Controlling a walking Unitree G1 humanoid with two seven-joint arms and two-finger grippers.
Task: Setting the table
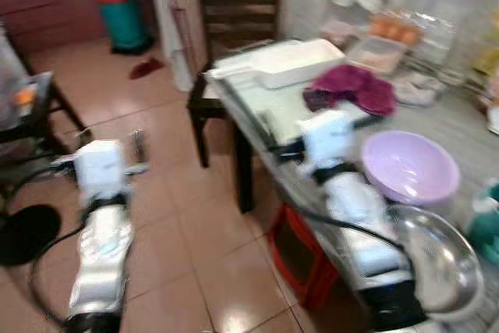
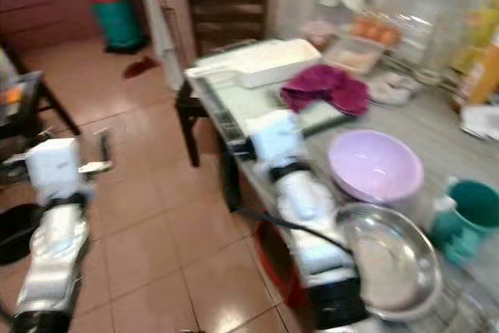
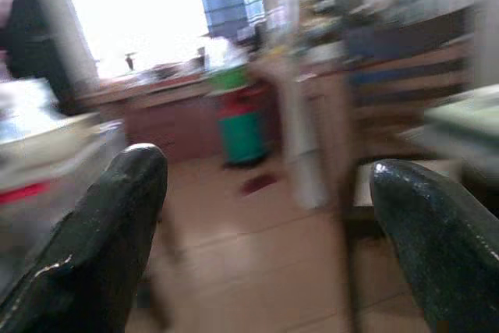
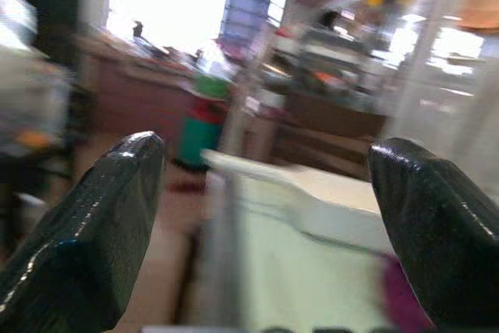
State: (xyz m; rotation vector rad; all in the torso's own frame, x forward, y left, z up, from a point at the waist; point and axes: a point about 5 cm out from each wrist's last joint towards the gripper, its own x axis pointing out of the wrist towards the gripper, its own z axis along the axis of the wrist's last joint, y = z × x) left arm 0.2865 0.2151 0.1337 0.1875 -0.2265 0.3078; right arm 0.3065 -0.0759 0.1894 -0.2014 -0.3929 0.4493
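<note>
The head views are blurred. A surface runs along the right side of the scene, with tiled floor to its left. Near the surface's front edge sits a shiny metal bowl, and just behind it, close to touching, a lilac bowl. A teal cup stands to the right of the two bowls. Further back lies a crumpled purple cloth on a pale green mat, and behind that a white rectangular tray near the far left corner. Clear packs holding orange items sit toward the back edge; what they are cannot be told. A dark wooden chair stands at the far end of the surface, and a red stool shows under its left edge.

The right gripper reaches over the left edge of the surface, beside the lilac bowl; its fingers are spread wide with nothing between them, pointed toward the white tray. The left gripper is held out over the floor, well apart from the surface, fingers likewise spread and empty. A green and red container stands against the far wall.
</note>
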